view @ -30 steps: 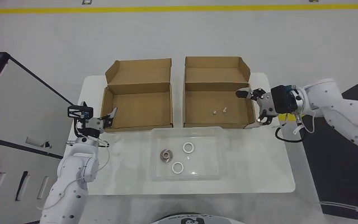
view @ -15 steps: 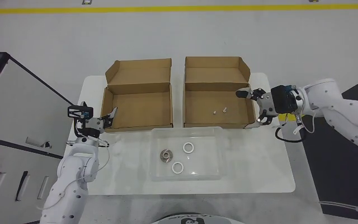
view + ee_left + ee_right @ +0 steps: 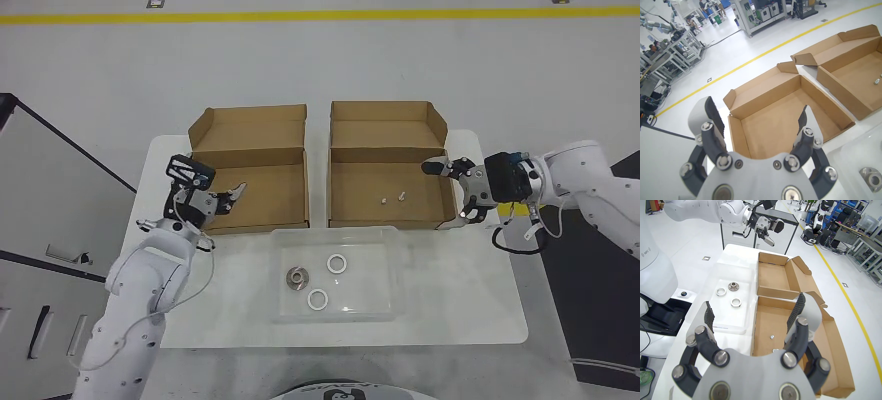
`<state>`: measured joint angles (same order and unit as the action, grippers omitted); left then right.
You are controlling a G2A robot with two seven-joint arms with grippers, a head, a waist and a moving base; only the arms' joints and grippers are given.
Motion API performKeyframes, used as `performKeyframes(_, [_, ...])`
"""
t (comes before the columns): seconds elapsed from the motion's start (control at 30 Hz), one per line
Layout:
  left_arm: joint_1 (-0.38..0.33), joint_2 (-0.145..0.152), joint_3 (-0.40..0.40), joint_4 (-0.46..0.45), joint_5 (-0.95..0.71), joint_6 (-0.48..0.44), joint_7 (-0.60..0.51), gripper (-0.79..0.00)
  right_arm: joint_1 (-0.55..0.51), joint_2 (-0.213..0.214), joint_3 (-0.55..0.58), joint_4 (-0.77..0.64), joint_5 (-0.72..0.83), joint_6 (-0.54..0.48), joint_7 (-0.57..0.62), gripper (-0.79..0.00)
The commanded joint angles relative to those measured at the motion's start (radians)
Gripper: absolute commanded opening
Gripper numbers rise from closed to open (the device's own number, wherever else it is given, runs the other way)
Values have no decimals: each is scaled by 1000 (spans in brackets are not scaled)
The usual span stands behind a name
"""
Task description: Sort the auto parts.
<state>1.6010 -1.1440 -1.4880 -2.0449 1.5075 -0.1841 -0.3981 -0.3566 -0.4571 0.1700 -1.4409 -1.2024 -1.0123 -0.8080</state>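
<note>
Bordering tray (image 3: pixel 372 297): left box (image 3: pixel 256 190); right box (image 3: pixel 368 178)

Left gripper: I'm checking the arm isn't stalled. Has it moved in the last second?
Yes. The left gripper has shifted inward, from the outer wall of the left box to above that box's floor, jaws open.

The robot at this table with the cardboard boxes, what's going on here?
It is sorting auto parts. The left gripper hovers open and empty at the left box, the right gripper likewise at the right box, which holds two small bolts. A flange and two rings lie in the clear tray.
</note>
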Motion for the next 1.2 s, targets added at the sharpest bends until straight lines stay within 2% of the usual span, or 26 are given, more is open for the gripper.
performKeyframes(0.0, [-28,-1,28,-16,11,-29,-51,0,0,0,0,0,0,0,0,0])
performKeyframes(0.23, [-112,-3,128,-71,25,-152,-225,0,0,0,0,0,0,0,0,0])
performKeyframes(0.43, [-137,-1,196,-103,23,-285,-364,0,0,0,0,0,0,0,0,0])
performKeyframes(0.5, [-143,-4,209,-114,-29,-283,-421,0,0,0,0,0,0,0,0,0])
performKeyframes(1.1, [-145,-4,209,-117,-35,-281,-426,0,0,0,0,0,0,0,0,0])
performKeyframes(1.17, [-150,-2,218,-129,-28,-305,-439,0,0,0,0,0,0,0,0,0])
